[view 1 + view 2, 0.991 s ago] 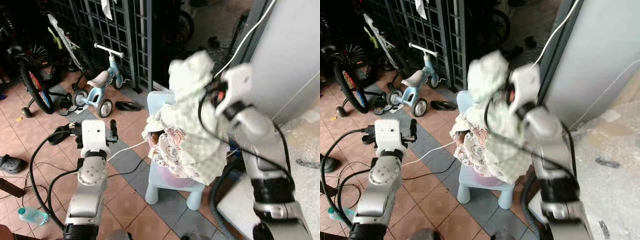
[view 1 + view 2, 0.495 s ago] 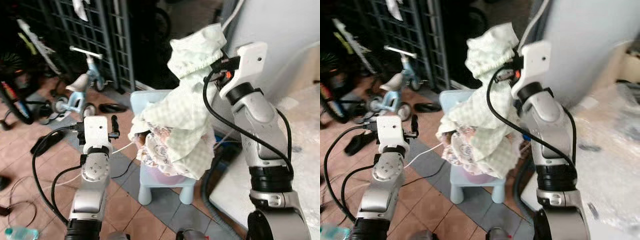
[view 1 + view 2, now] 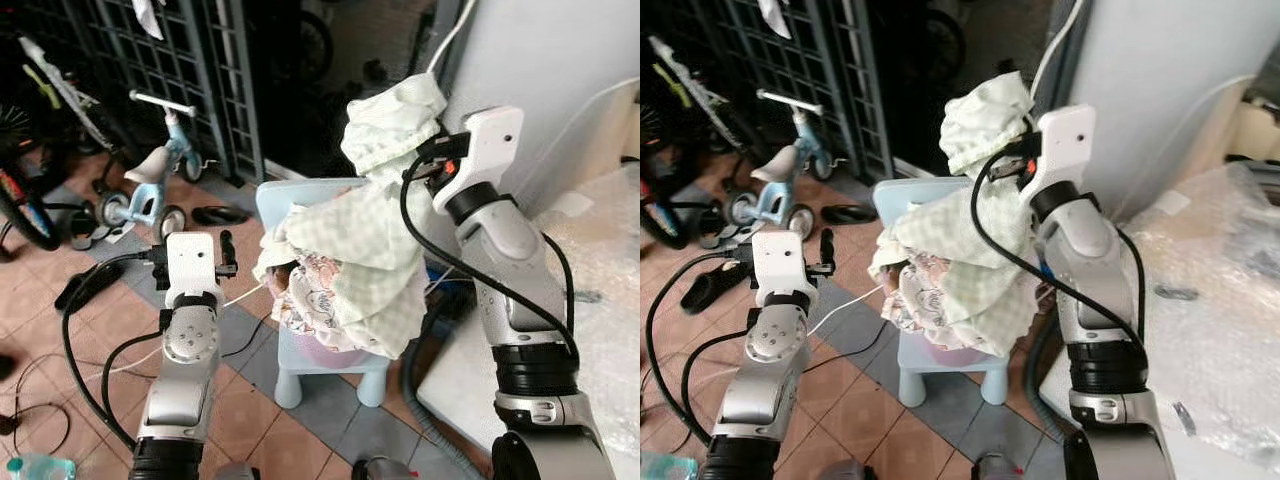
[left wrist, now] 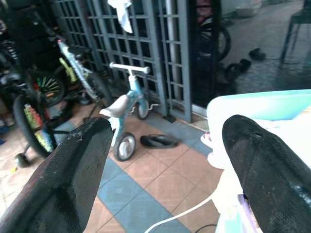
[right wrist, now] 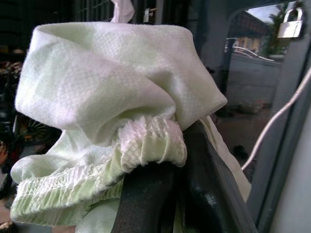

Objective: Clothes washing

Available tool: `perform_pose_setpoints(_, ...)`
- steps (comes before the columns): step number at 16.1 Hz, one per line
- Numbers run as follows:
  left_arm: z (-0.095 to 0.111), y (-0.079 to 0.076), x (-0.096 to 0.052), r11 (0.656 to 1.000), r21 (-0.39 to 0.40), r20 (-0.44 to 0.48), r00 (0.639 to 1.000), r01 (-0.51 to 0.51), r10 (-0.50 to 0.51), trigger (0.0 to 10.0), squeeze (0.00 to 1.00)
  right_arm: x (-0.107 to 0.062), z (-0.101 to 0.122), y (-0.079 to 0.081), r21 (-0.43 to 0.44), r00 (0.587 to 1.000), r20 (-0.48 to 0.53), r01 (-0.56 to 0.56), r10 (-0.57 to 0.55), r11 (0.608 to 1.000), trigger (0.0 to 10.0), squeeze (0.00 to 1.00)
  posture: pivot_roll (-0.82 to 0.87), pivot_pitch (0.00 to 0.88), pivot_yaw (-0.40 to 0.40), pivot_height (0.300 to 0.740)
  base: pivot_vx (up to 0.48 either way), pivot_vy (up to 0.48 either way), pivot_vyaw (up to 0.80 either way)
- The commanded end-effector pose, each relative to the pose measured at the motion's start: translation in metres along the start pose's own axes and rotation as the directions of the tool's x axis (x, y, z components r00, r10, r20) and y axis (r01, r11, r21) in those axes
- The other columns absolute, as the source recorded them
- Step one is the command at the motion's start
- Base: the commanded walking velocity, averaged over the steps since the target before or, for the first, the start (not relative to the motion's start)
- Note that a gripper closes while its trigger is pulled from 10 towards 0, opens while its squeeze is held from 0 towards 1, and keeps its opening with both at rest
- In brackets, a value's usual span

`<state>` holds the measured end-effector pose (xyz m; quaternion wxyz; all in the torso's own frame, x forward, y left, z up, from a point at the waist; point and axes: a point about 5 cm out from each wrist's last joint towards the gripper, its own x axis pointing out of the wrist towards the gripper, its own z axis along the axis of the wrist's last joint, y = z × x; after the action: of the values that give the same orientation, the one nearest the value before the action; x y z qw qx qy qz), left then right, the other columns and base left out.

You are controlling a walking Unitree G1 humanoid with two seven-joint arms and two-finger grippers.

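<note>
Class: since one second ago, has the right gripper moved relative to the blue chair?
Yes. The right gripper, clamping the green garment, has shifted sideways relative to the blue chair.

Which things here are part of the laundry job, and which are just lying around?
Part of the job:
pale green garment held by the right gripper
floral clothes
light blue stool

Lying around:
balance bike
black sandal
bubble wrap
</note>
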<state>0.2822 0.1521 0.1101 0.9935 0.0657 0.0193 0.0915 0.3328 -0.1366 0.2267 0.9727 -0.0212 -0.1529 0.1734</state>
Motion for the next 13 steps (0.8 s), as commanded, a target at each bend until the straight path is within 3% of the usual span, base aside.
perform_pose_setpoints(1,-0.0030,0.0010,0.0000,1.000,0.007,-0.011,1.000,-0.006,0.006,10.0,0.00,-0.0009,-0.0030,-0.0001,-0.003,1.000,-0.008,0.000,0.000,1.000,10.0,0.00,0.01,0.000,0.014,0.740,-0.270,0.000,0.00)
perform_pose_setpoints(9,-0.0039,0.0016,-0.0015,1.000,0.010,-0.018,1.000,-0.002,0.002,10.0,0.00,-0.0029,-0.0087,0.0012,0.000,1.000,-0.025,0.010,-0.010,1.000,10.0,0.00,0.01,0.000,0.016,0.740,-0.265,0.000,0.00)
perform_pose_setpoints(13,-0.0026,0.0017,-0.0026,0.999,-0.014,-0.002,0.999,0.033,-0.033,10.0,0.00,-0.0037,-0.0114,0.0028,0.004,0.999,-0.036,0.016,-0.016,1.000,10.0,0.00,0.01,0.000,0.017,0.740,0.000,0.000,0.00)
